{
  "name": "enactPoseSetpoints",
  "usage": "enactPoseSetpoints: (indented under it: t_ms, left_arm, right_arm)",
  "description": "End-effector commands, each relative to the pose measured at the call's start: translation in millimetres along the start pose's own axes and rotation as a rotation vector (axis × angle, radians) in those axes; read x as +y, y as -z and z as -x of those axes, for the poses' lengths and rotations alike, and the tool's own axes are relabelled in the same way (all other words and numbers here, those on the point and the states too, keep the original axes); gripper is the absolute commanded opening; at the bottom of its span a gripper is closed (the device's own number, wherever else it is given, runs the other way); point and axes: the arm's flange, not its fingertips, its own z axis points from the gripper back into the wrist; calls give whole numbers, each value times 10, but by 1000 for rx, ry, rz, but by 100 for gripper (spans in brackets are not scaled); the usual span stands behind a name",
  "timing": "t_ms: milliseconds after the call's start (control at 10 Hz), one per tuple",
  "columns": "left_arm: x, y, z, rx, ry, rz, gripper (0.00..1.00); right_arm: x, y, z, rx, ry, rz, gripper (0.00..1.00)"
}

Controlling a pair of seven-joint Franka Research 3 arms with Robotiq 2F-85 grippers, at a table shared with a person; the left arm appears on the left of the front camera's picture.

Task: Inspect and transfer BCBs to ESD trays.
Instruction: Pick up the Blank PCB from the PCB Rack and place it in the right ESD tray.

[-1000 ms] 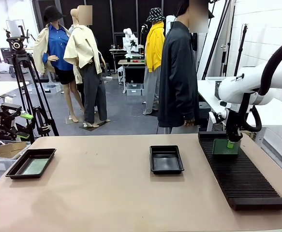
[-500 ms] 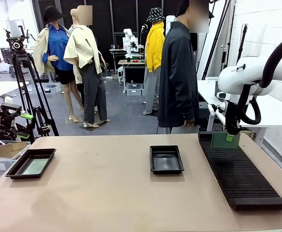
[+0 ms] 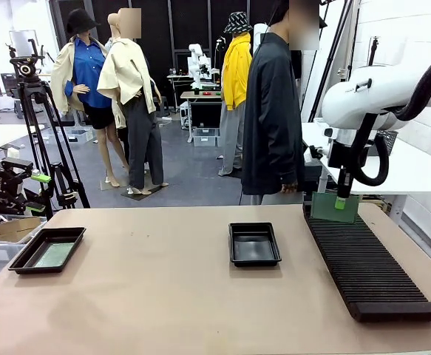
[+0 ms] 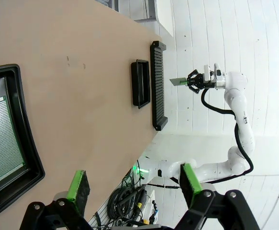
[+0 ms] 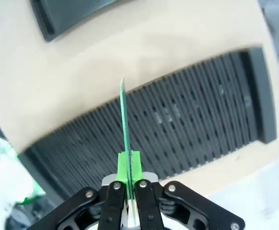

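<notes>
A person [image 3: 273, 126] in a dark coat is standing at the far edge of the bench [image 3: 163, 296], just beside the far end of the long black rack [image 3: 367, 266]. A camera stand [image 3: 41, 126] is standing off the bench on the left. One black tray [image 3: 233, 244] is sitting in the middle, near the rack. The other tray [image 3: 66, 231] is sitting at the left edge, with a green board [image 3: 55, 255] lying flat in it. Lots of bare bench is lying between the trays.

The right claw [image 3: 340, 201] is squeezing shut on the top of another green board [image 3: 323, 208], which is hanging in the air over the rack's far end. This board is standing up on its edge, its long side running left to right, turned at an angle to the slots. The left claw [image 4: 134, 184] is hanging wide open over the left tray, holding nothing.
</notes>
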Motion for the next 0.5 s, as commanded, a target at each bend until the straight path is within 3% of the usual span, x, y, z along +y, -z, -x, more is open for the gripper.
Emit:
enactPoseSetpoints:
  t_ms: [0, 300, 400]
  left_arm:
    - [-12, -15, 7, 8, 1, 0, 100]
    - [-12, -15, 7, 8, 1, 0, 100]
    - [-12, -15, 7, 8, 1, 0, 100]
  right_arm:
    - [265, 12, -233, -37, 311, -41, 0]
    - [474, -48, -588, -206, 775, 24, 0]
    - [526, -62, -690, -208, 872, 0, 0]
